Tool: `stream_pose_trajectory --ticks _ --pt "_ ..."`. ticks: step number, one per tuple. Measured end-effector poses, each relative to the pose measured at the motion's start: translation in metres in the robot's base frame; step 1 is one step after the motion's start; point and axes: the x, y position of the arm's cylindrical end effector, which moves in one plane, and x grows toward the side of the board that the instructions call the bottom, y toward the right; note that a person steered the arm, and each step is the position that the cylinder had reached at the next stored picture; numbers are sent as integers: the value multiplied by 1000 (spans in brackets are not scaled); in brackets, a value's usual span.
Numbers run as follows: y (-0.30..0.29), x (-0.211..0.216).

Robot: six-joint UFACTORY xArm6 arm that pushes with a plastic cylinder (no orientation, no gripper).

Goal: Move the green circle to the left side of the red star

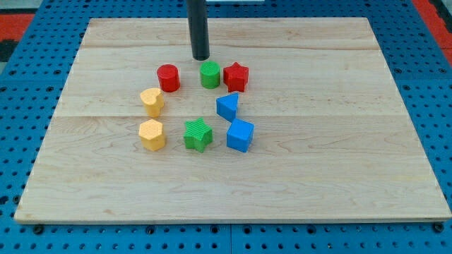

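Although the green circle (210, 75) already sat close to the red star (236, 77) on its left, the tip (201, 58) stood just above the circle; no fingers existed. A downward push could drive it away from the star.

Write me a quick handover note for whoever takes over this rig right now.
My tip sits just above the green circle in the view, slightly toward its left, close to it; contact unclear.
The green circle is already next to the red star, on the star's left in the view, about touching.
The red circle stands further left, apart.
Done: the placement looks met.
Left: probably just back the tip off without nudging the circle.
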Motion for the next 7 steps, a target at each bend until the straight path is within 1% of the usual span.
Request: stream_pose_trajectory --ticks 4,7 --pt "26 21" --pt "19 27"
